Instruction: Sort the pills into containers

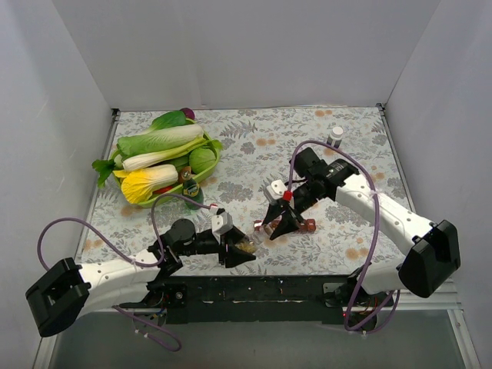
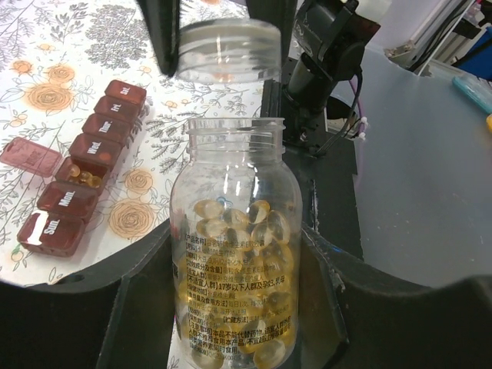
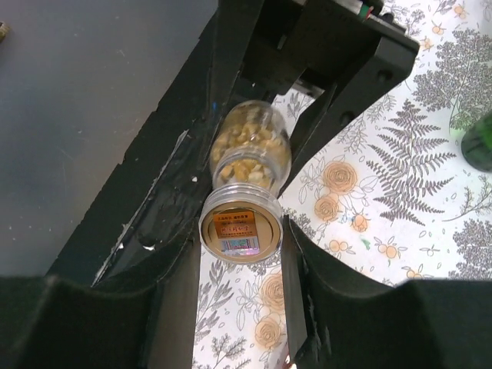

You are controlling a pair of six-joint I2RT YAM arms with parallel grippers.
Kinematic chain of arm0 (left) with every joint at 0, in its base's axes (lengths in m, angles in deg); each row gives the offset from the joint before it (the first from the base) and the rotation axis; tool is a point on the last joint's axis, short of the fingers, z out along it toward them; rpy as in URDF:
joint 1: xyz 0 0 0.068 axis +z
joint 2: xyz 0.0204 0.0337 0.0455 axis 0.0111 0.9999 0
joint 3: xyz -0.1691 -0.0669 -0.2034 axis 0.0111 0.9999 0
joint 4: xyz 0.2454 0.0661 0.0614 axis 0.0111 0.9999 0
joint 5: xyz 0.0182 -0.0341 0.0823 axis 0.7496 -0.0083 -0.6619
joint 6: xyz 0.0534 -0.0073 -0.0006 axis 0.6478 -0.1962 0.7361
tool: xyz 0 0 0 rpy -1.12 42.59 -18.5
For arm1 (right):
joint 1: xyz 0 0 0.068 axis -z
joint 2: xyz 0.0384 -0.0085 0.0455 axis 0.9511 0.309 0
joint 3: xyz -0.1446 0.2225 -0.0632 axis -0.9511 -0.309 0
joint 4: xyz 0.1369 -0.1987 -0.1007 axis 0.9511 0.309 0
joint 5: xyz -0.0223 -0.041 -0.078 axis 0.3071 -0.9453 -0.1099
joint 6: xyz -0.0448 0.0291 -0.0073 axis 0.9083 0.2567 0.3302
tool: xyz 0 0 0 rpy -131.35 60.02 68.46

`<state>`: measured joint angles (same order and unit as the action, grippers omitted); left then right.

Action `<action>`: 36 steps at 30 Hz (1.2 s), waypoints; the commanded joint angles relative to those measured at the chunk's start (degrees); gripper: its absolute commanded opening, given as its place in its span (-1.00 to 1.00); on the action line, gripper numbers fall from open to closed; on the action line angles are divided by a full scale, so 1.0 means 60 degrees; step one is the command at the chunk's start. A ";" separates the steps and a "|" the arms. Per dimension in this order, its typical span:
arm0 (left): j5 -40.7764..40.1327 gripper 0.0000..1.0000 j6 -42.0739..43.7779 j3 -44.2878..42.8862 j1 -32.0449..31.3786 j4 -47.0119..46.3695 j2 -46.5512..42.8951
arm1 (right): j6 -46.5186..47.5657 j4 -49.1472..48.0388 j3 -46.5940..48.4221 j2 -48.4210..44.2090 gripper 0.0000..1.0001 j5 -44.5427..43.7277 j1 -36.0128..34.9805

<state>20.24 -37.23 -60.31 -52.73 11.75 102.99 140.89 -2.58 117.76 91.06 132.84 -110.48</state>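
Observation:
A clear bottle partly filled with yellow softgel pills stands uncapped between my left gripper's fingers, which are shut on its body. Just above its mouth hangs the clear cap, which is clamped in my right gripper. In the right wrist view the cap shows its labelled top and the bottle lies beyond it. The containers, a dark-red strip of day compartments, lie on the table right of the bottle. One lid is open, with pills inside that compartment. From above, both grippers meet near the front centre.
A green basket of toy vegetables sits at the back left. A small white-capped dark bottle stands at the back right. A green bottle shows at the right wrist view's edge. The dark mounting rail runs along the near table edge.

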 commanded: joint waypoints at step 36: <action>-0.0397 -1.00 -0.0486 -0.0666 -0.0217 -0.1976 0.0564 | -0.2231 -0.1951 -0.0588 0.0242 -0.63 -0.0528 -0.1072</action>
<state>21.03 -40.11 -60.92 -53.97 7.62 106.66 128.91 -12.03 114.96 91.78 132.14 -115.71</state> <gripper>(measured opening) 0.505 0.461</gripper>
